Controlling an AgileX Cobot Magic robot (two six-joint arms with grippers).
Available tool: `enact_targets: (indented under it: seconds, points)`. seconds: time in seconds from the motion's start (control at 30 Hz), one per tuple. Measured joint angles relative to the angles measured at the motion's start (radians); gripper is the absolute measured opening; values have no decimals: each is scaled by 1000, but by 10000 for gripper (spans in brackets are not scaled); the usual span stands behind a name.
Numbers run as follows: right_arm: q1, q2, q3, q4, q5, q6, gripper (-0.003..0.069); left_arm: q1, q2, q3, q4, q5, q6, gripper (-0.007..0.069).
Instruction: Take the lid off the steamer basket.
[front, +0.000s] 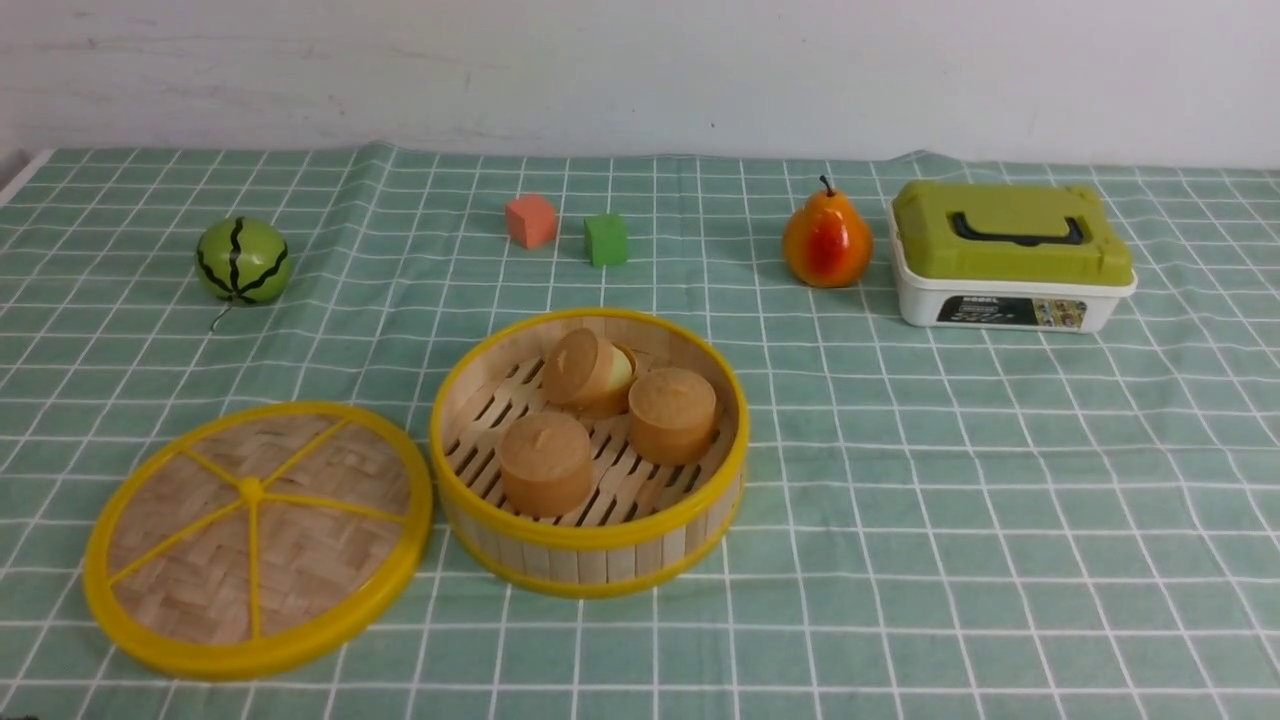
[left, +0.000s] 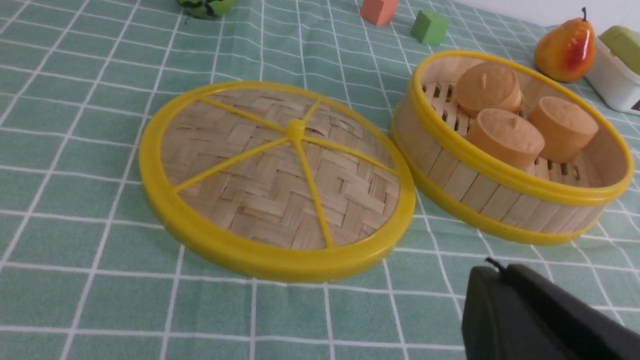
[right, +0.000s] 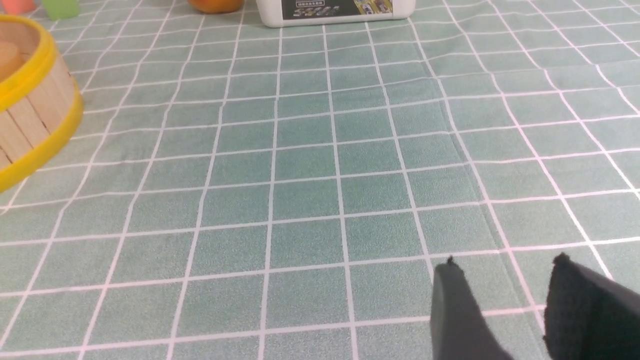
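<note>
Only wrist views show arms: right gripper (right: 505, 270) fingers slightly apart, empty; left gripper's (left: 500, 285) spread cannot be told, perhaps closed.

Table w/ green white-checked cloth (front: 950, 480) carries, front row: flat round woven-bamboo lid w/ yellow rim (front: 258, 540) at left, just beside round bamboo-slat steamer basket w/ yellow rims (front: 590, 545) at centre. Back row, left to right: green striped toy watermelon (front: 243, 260), salmon foam cube (front: 530, 220), green foam cube (front: 606, 239), orange-red toy pear (front: 826, 243), white rect. box w/ olive-green lid (front: 1010, 258). Pear sits near box; cubes close together, apart.
</note>
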Motion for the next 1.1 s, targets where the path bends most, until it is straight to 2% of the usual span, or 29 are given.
enact_targets:
  seconds: [0.07, 0.2, 1.1]
  points:
    - [0, 0, 0, 0, 0, 0, 241, 0, -48, 94, 2, -48, 0, -9]
    - [0, 0, 0, 0, 0, 0, 241, 0, -54, 150, 6, -72, 0, -6]
    - [0, 0, 0, 0, 0, 0, 241, 0, -54, 154, 39, -44, -4, 8]
